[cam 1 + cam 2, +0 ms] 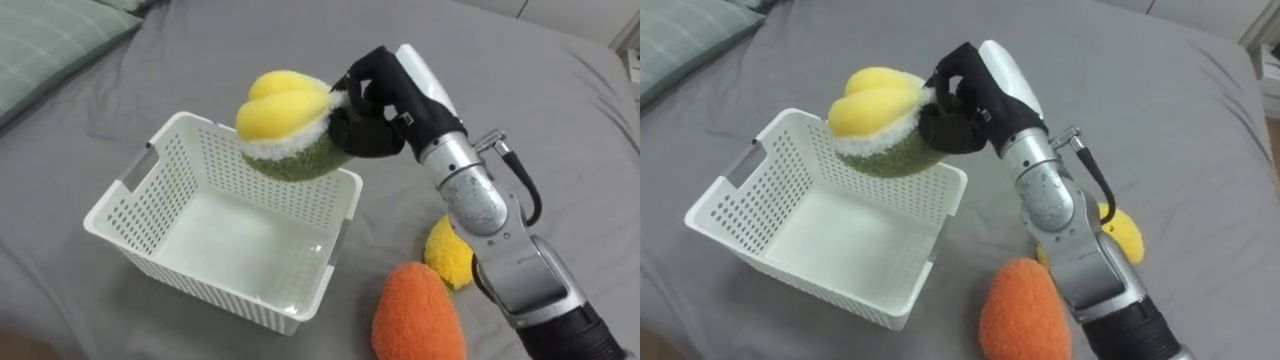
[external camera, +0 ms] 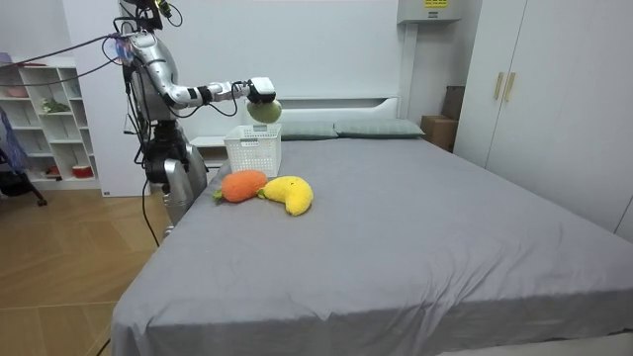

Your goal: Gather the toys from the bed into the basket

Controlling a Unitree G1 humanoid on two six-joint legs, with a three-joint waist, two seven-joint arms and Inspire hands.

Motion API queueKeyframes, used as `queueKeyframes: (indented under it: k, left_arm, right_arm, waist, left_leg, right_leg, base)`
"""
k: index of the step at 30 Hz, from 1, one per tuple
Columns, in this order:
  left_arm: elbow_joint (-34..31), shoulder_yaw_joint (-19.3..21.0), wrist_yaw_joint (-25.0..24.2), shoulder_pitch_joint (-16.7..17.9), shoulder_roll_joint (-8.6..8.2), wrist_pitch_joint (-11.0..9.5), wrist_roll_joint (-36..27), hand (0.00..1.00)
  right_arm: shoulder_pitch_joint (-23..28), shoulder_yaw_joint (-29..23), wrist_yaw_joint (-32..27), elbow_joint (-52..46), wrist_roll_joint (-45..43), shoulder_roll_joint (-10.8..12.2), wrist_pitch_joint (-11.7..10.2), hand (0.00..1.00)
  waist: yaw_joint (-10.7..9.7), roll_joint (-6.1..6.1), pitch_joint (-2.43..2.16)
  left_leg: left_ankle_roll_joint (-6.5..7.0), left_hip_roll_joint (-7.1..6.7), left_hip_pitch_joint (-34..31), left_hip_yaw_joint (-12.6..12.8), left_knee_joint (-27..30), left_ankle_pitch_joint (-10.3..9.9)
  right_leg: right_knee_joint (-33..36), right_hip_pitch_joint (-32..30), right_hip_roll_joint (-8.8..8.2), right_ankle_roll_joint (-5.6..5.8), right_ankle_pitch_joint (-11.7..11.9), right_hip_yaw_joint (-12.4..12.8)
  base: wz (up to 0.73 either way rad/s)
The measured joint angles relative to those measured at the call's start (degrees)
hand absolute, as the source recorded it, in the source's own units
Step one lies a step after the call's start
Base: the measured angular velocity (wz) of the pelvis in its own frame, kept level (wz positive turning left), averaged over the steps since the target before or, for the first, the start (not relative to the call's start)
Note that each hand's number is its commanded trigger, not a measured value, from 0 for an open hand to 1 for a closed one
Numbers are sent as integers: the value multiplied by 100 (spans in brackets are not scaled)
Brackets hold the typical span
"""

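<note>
Left eye view: I've got the right hand (image 1: 375,105) curled tight round the yellow-and-green plush toy (image 1: 285,125), holding it above the far right corner of the white basket (image 1: 200,165). An orange plush (image 1: 418,315) and a yellow plush (image 1: 450,252) lie on the grey bed (image 1: 520,70) beside the forearm.

Room view: the robot stands at the bedside on the room view's left, right arm stretched out over the basket, toy in its grip. A yellow label (image 2: 432,3) sits high on the wall, possibly a sign, with print too small for me to read.

Right eye view: the toy's green underside hangs just over the basket's far rim, and the fingers are wrapped round it.
</note>
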Motion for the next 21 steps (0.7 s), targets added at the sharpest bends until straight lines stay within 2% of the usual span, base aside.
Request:
queueKeyframes:
  k: [3,9,13,15,17,21]
  left_arm:
    - [-51,-2,11,6,0,3,55,0]
    - [-113,0,22,-19,12,30,54,0]
    - [-232,-44,17,-44,20,45,55,0]
    - [-295,-110,22,-55,29,95,54,0]
    - [-297,-214,22,-81,31,118,54,0]
    - [-296,-427,19,-173,25,117,42,0]
  right_arm:
    - [-46,186,145,-16,-221,109,5,100]
    - [-66,551,455,-2,-535,126,112,100]
    - [-60,747,691,-2,-555,139,282,100]
    - [-58,877,819,-1,-555,210,341,100]
    - [-57,1021,906,-1,-557,240,410,100]
    - [-58,1219,951,167,-527,339,434,100]
  waist:
    - [10,-4,-2]
    - [64,-4,-2]
    - [155,-30,6]
    - [163,-77,23]
    - [164,-118,10]
    - [208,-110,26]
  left_leg:
    - [0,-1,-61,11,11,1]
    - [1,-2,-63,5,10,0]
    - [1,-1,-76,-4,8,0]
    - [0,-1,-96,-12,14,0]
    - [-1,0,-138,-13,25,0]
    - [0,-2,-143,-9,21,0]
  right_leg:
    - [5,-67,0,0,1,3]
    - [4,-71,-1,0,1,-9]
    - [3,-80,0,0,1,-13]
    - [1,-97,7,0,1,-11]
    - [1,-134,12,-1,2,-8]
    - [3,-137,12,-2,3,0]
  base:
    - [-1]
    - [0]
    - [0]
    - [0]
    - [0]
    - [0]
